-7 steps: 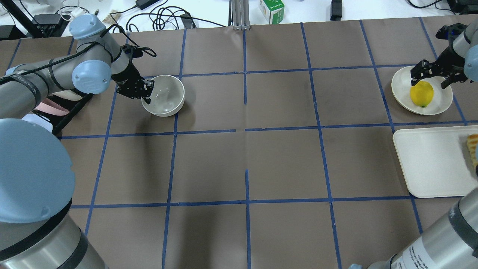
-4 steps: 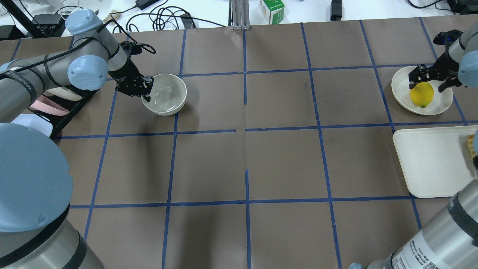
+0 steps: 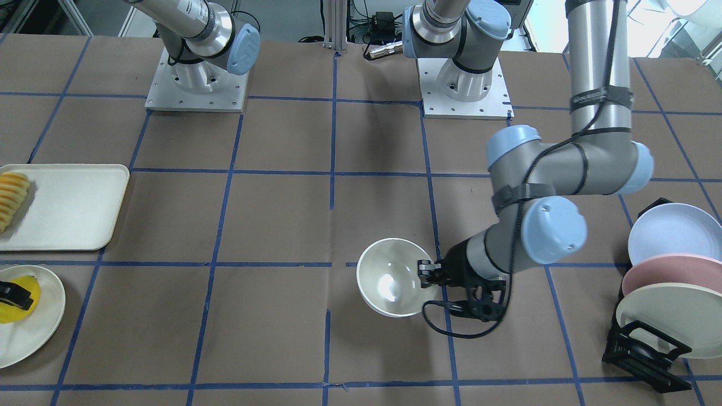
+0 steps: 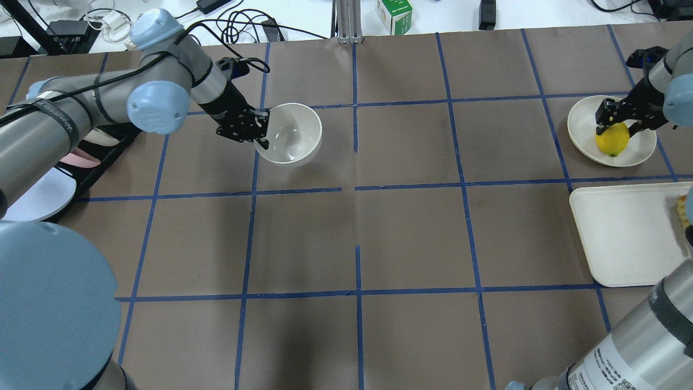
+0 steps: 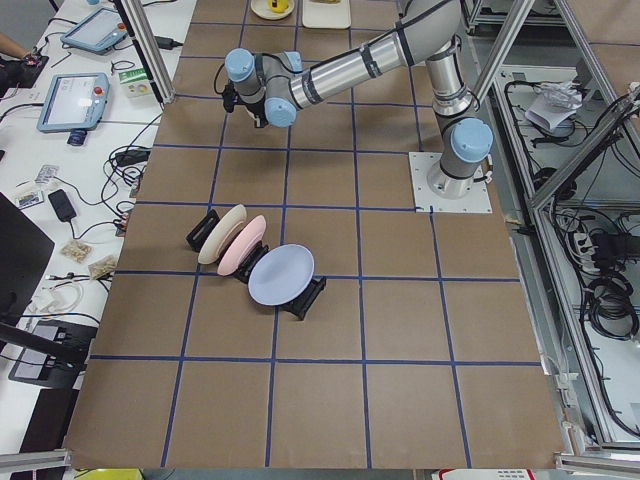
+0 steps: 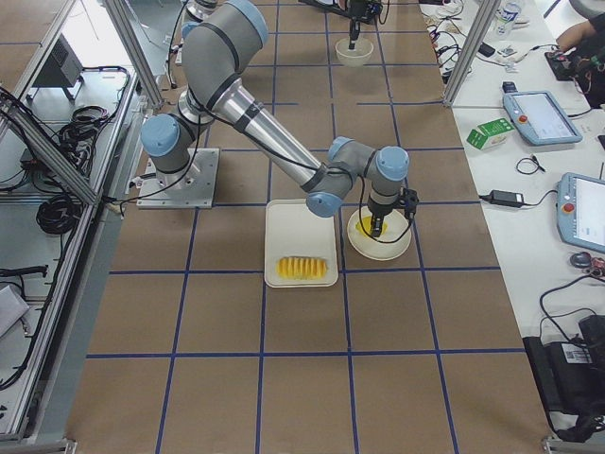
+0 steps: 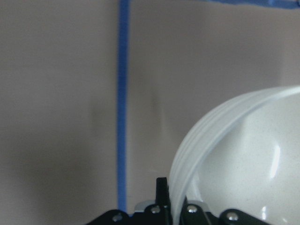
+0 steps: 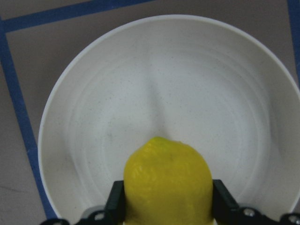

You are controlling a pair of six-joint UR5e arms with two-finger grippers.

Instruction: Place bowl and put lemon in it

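The off-white bowl (image 4: 292, 135) is held by its rim in my left gripper (image 4: 261, 134), one finger inside and one outside. It is near the table's far middle-left, also in the front view (image 3: 389, 285) and the left wrist view (image 7: 243, 154). It is clear of the table. The yellow lemon (image 4: 612, 141) lies on a flat cream plate (image 4: 582, 122) at the far right. My right gripper (image 4: 617, 123) is closing on the lemon's sides; in the right wrist view the lemon (image 8: 168, 183) fills the gap between both pads over the plate (image 8: 164, 84).
A cream tray (image 4: 622, 233) with sliced ridged food (image 4: 685, 208) sits in front of the plate. A black rack of upright plates (image 3: 665, 282) stands at the table's left end, behind my left arm. Cables and a green box (image 4: 394, 13) lie beyond the far edge.
My left gripper has carried the bowl to the right, toward the table's middle. My right gripper has come down and narrowed its fingers onto the lemon.
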